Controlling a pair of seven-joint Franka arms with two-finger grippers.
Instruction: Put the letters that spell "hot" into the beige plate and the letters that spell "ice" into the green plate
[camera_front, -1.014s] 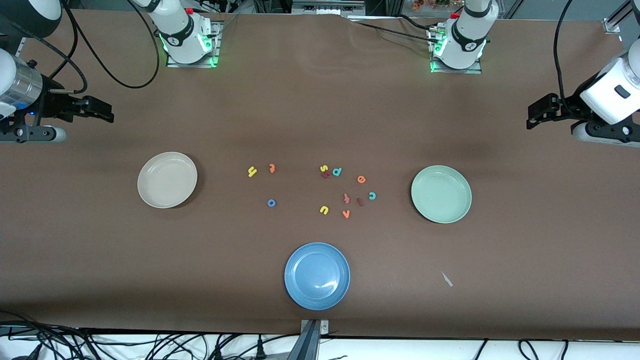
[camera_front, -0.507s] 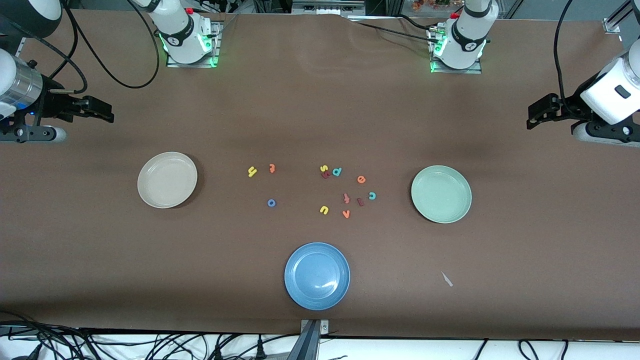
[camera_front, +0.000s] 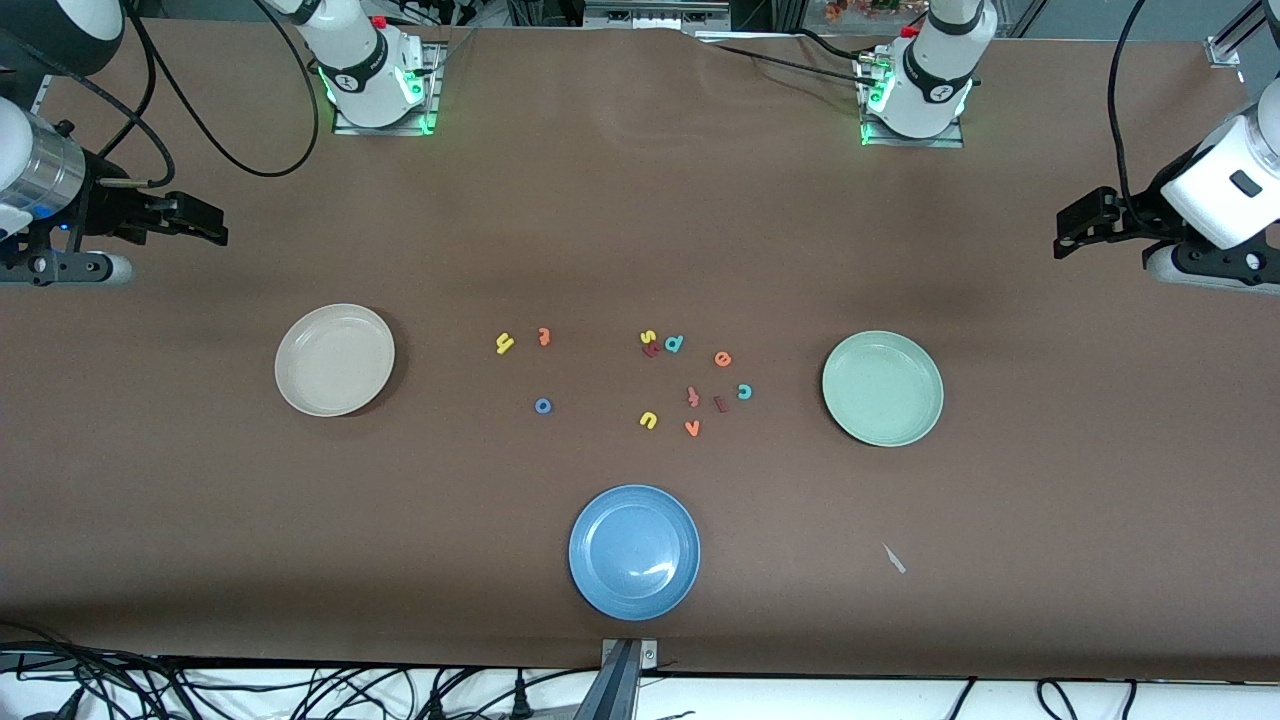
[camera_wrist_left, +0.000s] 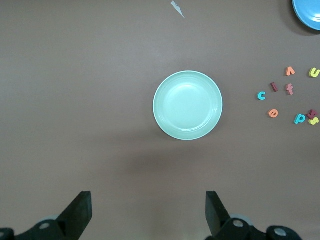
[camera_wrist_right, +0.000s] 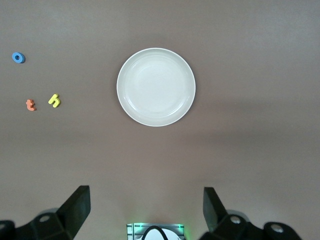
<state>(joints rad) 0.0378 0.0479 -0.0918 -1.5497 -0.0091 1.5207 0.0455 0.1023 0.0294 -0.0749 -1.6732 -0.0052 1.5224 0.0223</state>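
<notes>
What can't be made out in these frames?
- Dark red letter under the yellow s: overlapped in the front view, near the frame edge in the left wrist view; shape unreadable.
- Dark red i: too small in the front view.
- Left gripper and right gripper, both open: fingers cropped by wrist-view edges.

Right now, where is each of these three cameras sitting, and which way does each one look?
Front view: high across the table, facing both arm bases; shows the left pincer, the right pincer and the blue plate.
Left wrist view: on the left arm, looking down past its open pincer at the green plate.
Right wrist view: on the right arm, looking down past its open pincer at the beige plate.
Shared: the front view also shows both plates.
</notes>
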